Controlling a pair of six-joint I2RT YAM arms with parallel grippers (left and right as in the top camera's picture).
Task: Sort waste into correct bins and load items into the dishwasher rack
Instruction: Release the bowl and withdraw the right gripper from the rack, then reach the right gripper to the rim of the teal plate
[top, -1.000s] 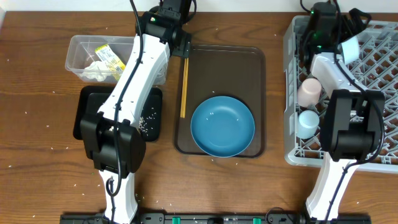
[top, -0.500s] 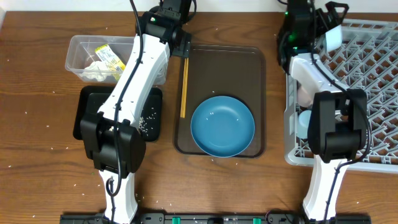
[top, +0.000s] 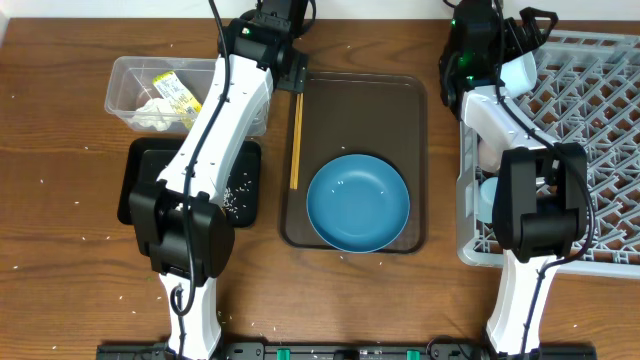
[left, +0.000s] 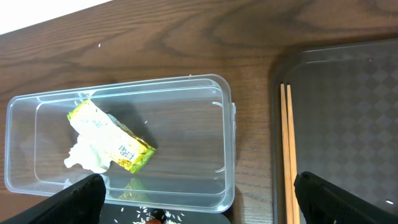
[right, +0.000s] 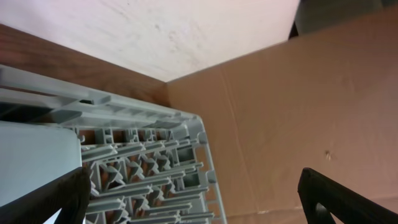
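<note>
Right tool (right: 193, 193) gapes wide, nothing between its fingers (right: 348, 199); your arm stretches to the dishwasher rack (right: 155, 162) far corner, small light-blue bowl (right: 37, 155) beside one finger.

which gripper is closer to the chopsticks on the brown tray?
Left. The left gripper hangs just past the far end of the chopsticks, at the brown tray's far left corner. The right gripper is over the grey rack's far left corner, across the tray.
</note>
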